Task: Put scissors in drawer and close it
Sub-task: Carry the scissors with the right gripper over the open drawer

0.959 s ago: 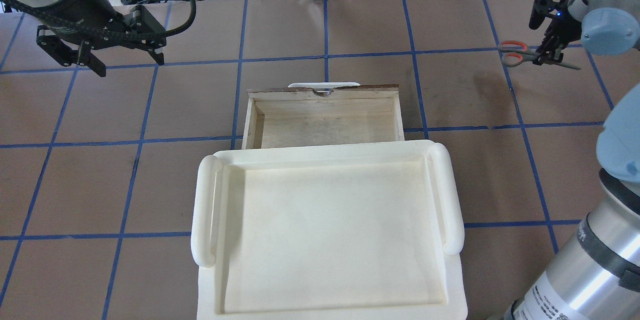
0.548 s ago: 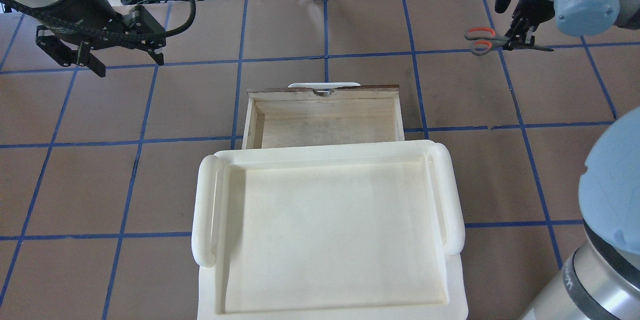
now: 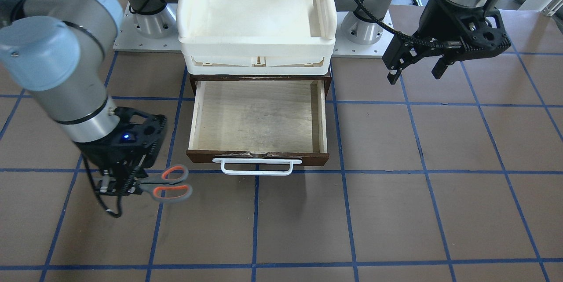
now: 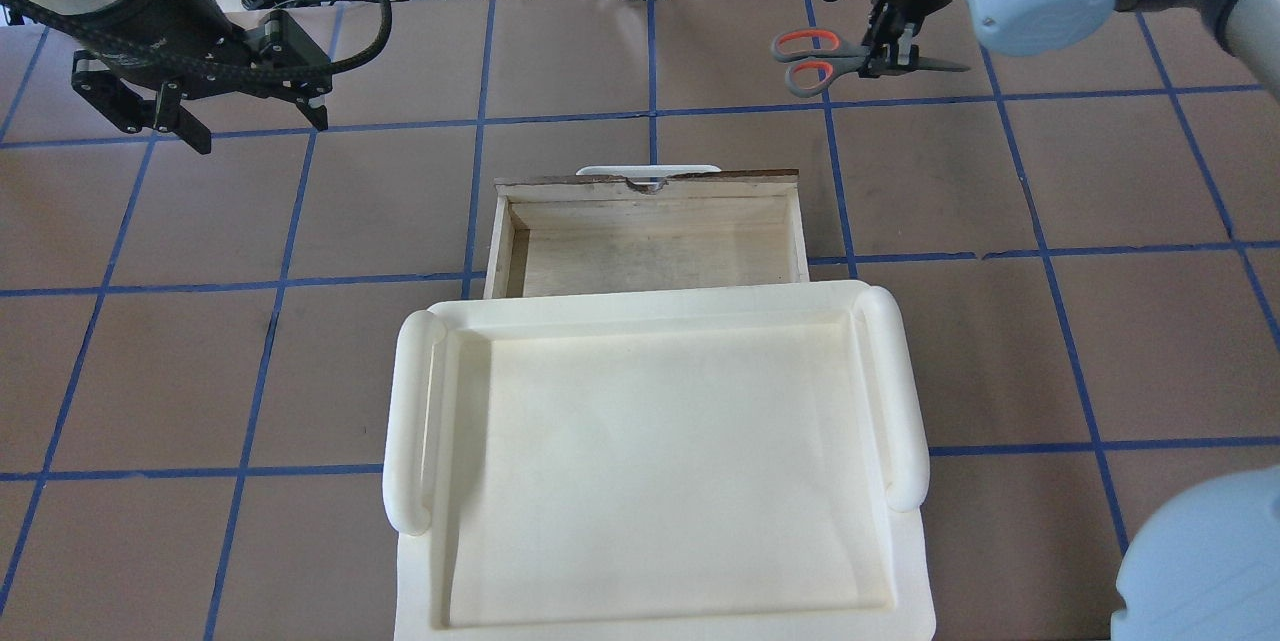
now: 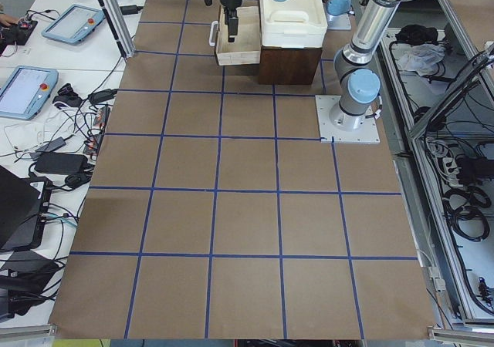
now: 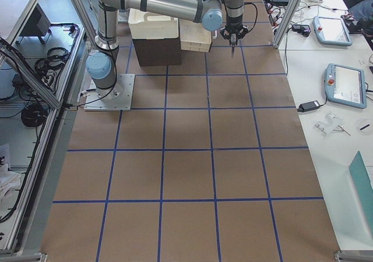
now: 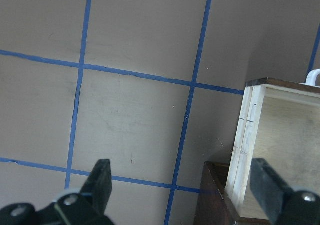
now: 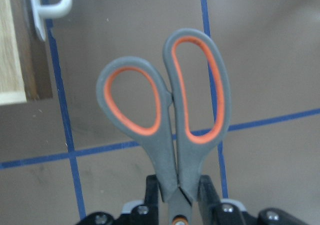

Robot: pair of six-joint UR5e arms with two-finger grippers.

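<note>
Right gripper clamps scissors, at 1 o'clock of the open drawer in the overhead view.
Left gripper spread wide, holding nothing, at 10 o'clock.

Grey, orange-lined scissors; pale drawer, seemingly brown-fronted.

The scissors are being gripped just below the handle loops by the right gripper. A corner of the drawer and its white handle are being framed at upper left.
</note>
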